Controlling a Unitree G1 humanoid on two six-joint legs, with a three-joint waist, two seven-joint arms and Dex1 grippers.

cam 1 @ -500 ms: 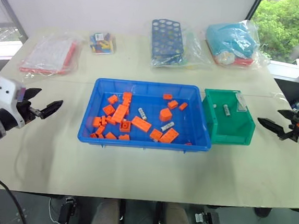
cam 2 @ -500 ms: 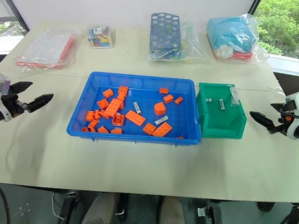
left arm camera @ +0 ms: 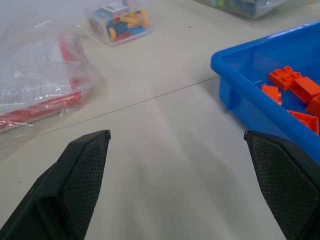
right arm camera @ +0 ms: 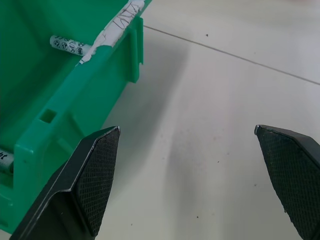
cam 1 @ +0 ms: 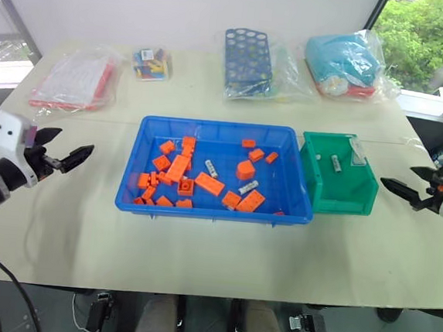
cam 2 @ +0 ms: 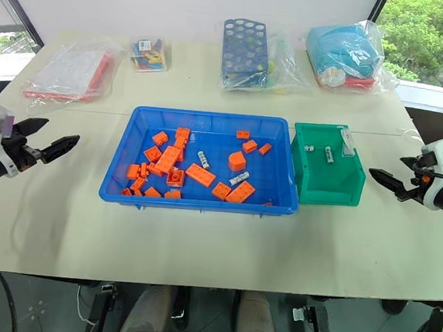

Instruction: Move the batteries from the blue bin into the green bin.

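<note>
Left claw: we see the left gripper point(cam 1: 66, 155) of two black fingers spread wide and empty, well off the left side of the wide, shallow bright-blue plastic bin point(cam 1: 144, 203), over bare table.
Right claw: the right gripper point(cam 2: 390, 183) is also spread wide with nothing between its fingers, near the right wall of the small, deep green plastic bin point(cam 2: 324, 194), which sits touching the blue bin's right end.
Still to move: we count two small silver-grey metal cylinder batteries in the blue bin, one point(cam 1: 247, 187) nearer its front among the orange plastic building blocks point(cam 1: 209, 183), one point(cam 1: 211, 168) just behind, near the middle.
Already moved: two batteries point(cam 2: 328, 154) lie on the green bin's floor towards its back, a third thing there being too small to name.
Progress: we judge the job roughly half done, with no battery in hand.
</note>
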